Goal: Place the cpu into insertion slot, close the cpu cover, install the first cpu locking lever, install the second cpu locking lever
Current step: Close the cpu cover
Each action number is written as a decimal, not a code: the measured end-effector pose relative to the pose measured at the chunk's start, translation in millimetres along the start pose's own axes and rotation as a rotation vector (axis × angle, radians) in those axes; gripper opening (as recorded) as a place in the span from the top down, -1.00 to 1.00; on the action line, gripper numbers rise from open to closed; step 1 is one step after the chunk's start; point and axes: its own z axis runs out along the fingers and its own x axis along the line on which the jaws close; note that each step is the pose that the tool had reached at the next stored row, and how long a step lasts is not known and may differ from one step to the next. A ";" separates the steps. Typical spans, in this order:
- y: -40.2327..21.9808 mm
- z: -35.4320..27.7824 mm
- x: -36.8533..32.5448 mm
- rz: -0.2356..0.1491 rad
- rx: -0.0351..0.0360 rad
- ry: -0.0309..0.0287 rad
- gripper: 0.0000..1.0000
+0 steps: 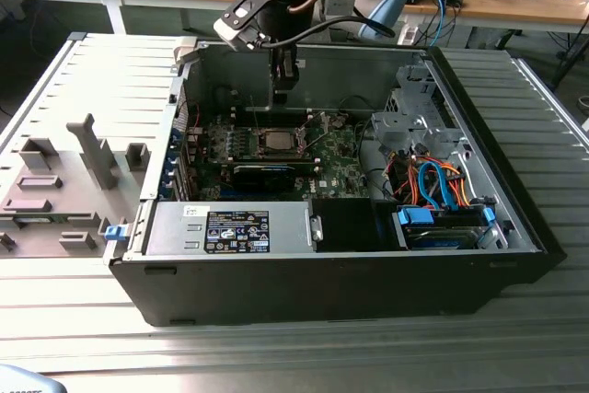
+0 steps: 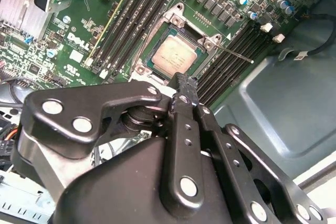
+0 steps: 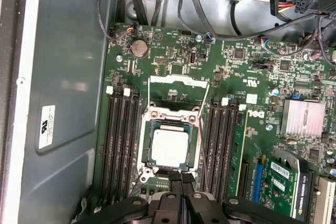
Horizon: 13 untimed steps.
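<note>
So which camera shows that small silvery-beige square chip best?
The first wrist view: the small silvery-beige square chip faces the camera squarely, fully visible. The second wrist view shows the chip slanted; the exterior view shows the chip small and far off.

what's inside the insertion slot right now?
The cpu lies flat in the insertion slot, pale metal face up. The cpu cover is swung open, not over it. Whatever lies beneath the cpu is hidden.
</note>
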 end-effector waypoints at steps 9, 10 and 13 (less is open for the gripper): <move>12.8 -0.2 -1.8 0.000 0.0004 -0.0003 0.79; 14.7 -0.2 -2.0 0.000 0.0005 -0.0003 0.79; 19.2 -0.1 -2.6 0.000 0.0004 -0.0003 0.79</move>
